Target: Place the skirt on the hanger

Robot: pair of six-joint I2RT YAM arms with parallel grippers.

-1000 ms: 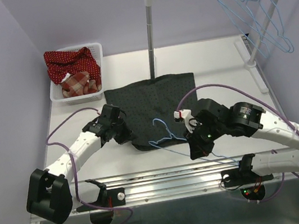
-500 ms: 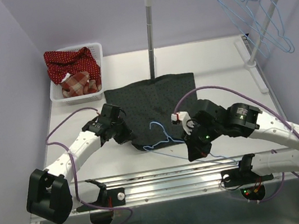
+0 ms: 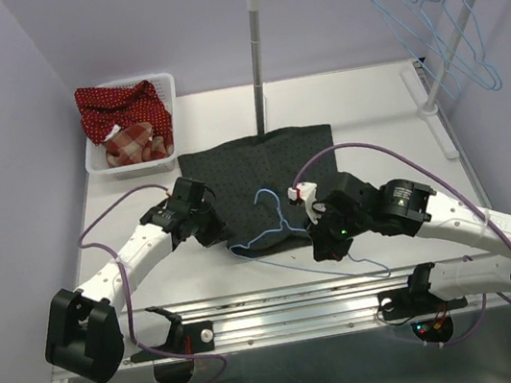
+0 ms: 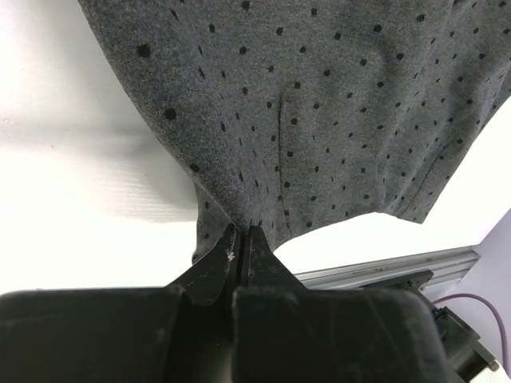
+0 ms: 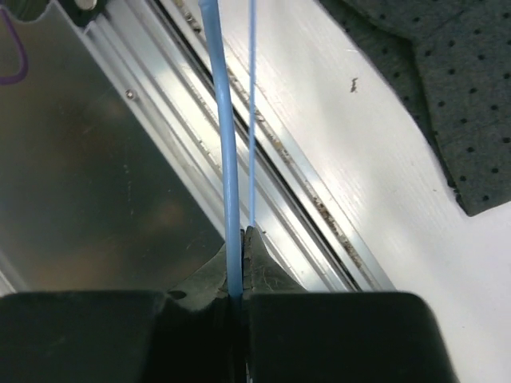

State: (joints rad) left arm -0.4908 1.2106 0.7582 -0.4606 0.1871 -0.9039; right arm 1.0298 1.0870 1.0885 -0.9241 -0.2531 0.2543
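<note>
The dark grey dotted skirt lies flat on the white table, its near edge bunched. My left gripper is shut on the skirt's near left edge. In the left wrist view the fabric rises out of the closed gripper. My right gripper is shut on a light-blue wire hanger. The hanger's hook and one shoulder lie over the skirt's near edge, and its other end reaches toward the table's front. In the right wrist view the wire is pinched in the gripper, and the skirt's corner shows at the upper right.
A white basket at the back left holds a red dotted garment and a plaid cloth. A rack with a pole stands behind, with several blue hangers at its right end. An aluminium rail runs along the front edge.
My right gripper has moved left and farther back with the hanger, bringing its hook and shoulder over the skirt's near edge. The left arm has stayed in place.
</note>
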